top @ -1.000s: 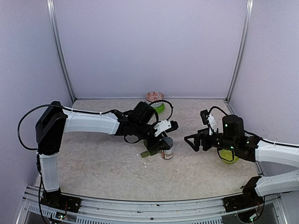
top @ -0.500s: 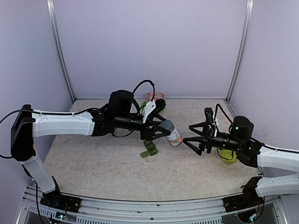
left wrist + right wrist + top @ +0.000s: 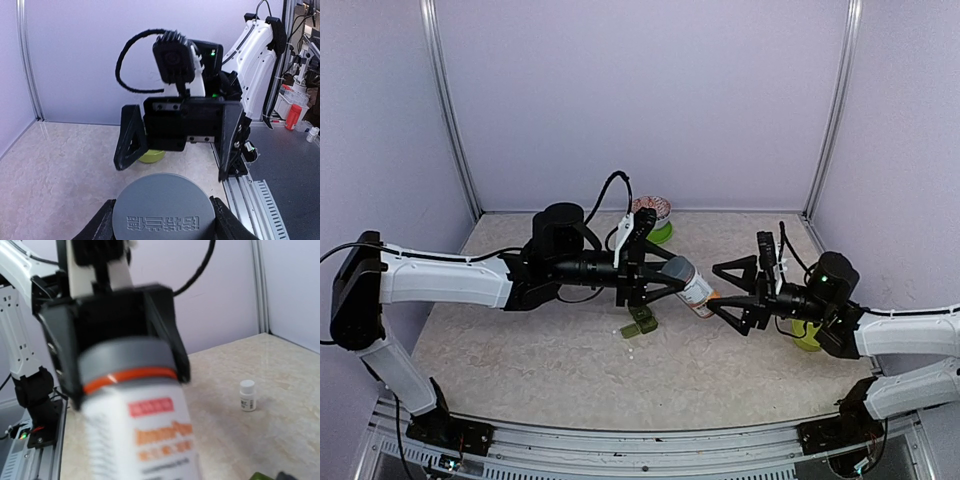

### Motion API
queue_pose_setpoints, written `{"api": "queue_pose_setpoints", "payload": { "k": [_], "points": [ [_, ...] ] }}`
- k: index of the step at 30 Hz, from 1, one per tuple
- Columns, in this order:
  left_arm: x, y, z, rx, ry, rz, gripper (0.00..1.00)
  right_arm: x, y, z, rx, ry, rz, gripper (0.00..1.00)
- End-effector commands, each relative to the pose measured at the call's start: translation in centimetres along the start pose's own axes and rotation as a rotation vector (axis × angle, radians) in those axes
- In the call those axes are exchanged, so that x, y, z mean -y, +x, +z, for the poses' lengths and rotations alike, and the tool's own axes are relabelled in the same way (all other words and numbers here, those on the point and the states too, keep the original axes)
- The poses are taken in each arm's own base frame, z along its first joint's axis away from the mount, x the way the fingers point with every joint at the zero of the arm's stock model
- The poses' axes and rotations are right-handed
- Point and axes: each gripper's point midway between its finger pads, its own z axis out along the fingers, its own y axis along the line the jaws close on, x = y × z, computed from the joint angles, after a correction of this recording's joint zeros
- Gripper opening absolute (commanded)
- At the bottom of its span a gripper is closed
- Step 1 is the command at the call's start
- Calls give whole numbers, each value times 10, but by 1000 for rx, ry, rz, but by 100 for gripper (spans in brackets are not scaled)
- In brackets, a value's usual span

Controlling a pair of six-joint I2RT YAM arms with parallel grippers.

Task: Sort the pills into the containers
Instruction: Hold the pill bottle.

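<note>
The step in hand looked like the opening of the pill bottle point(image 3: 692, 288), not yet any sorting. The left gripper point(image 3: 670, 277) held the bottle in the air at the centre of the top view. Its fingers point(image 3: 167, 327) were clenched on either side of the grey cap, so the embossed cap top faced the left wrist camera. The white, orange-printed body slanted down to the right, towards the right gripper point(image 3: 720, 292).

The right gripper's fingers point(image 3: 131, 136) were spread wide and grasped nothing. They faced the bottle's base, which lay at or just inside their tips. No view showed whether they touched it.

The containers point(image 3: 642, 322), a dark green strip, lay on the bench point(image 3: 520, 350) just below and left of the raised bottle. A few white specks, apparently pills point(image 3: 626, 332), lay on the bench just beside the strip's lower left end. I could not tell whether its lids were up.

The next move would probably call for the right fingers to come further over the body and clench it. They would have to stay clear of the cap. The body would also have to sit square between them, so that it did not slip when the left gripper twisted the cap. The pouring that followed would need care, since the compartments were small targets.
</note>
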Motion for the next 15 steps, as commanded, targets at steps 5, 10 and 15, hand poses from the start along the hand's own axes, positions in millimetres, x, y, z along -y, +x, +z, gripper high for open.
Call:
{"api": "queue_pose_setpoints", "payload": {
  "k": [5, 10, 15],
  "points": [
    [22, -44, -5, 177, 44, 36, 15, -11, -16, 13, 62, -118, -52, 99],
    [22, -48, -10, 229, 23, 27, 15, -22, -22, 18, 98, -182, -68, 95],
    [21, -47, -9, 242, 11, 26, 15, -19, -23, 26, 95, -186, -63, 92]
  ]
}}
